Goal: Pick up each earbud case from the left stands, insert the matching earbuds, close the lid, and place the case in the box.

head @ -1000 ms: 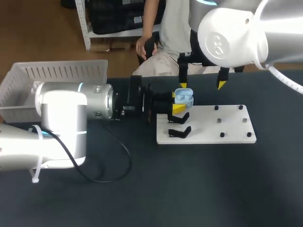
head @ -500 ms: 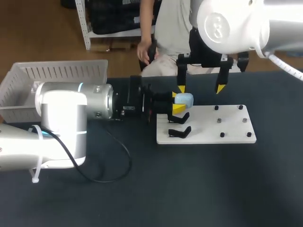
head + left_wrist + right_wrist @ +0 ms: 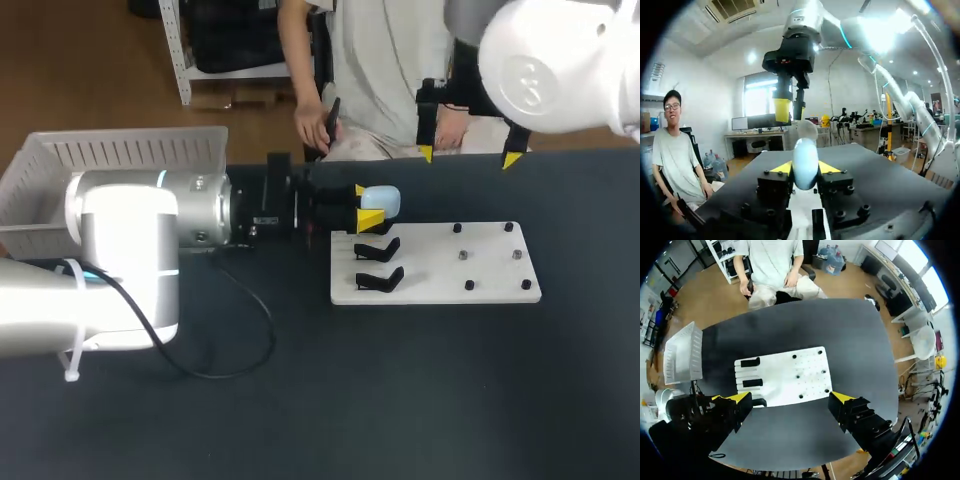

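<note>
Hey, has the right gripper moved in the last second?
Yes. The right gripper has drawn back from beside the blue case toward the table's far edge, leaving it in the left gripper.

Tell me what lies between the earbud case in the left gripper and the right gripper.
Nothing. In the head view only bare table separates the blue earbud case, shut in the left gripper, from the open right gripper.
</note>
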Robot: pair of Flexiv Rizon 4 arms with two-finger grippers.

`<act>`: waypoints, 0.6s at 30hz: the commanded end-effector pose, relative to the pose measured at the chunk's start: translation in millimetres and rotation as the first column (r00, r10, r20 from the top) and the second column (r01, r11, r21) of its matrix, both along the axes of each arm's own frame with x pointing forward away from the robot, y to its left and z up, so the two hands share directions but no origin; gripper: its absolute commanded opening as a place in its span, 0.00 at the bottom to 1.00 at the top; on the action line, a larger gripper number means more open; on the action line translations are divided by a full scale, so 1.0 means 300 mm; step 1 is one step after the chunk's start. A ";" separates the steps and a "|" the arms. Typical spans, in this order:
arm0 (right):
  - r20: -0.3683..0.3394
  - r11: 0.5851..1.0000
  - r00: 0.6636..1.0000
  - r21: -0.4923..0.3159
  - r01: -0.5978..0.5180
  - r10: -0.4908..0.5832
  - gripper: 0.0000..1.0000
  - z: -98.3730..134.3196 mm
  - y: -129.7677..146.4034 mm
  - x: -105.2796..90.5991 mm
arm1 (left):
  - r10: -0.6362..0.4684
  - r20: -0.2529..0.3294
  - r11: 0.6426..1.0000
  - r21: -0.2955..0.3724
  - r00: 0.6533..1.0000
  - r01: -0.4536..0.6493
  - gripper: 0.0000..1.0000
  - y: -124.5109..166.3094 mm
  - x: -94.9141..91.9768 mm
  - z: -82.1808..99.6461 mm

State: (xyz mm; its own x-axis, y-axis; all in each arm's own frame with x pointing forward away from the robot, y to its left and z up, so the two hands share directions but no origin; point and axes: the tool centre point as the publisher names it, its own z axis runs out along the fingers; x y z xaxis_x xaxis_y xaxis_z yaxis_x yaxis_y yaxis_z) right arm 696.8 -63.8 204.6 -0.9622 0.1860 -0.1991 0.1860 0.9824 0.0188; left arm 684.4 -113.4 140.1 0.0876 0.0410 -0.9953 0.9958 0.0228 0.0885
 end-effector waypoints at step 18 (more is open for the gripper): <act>0.134 1.000 0.991 0.015 -0.006 0.004 1.00 -0.005 -0.050 -0.043 | 0.682 -0.065 0.730 0.115 0.728 -0.674 0.00 0.735 0.251 0.039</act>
State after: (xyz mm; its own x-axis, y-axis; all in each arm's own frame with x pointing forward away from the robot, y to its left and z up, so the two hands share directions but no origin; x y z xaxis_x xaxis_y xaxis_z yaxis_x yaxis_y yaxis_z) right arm 686.2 -78.6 203.9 -0.9331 0.1821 -0.3102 0.1730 0.9833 0.0569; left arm 766.6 69.1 149.4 -0.0466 0.1428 -0.9886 0.8979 0.4397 0.0212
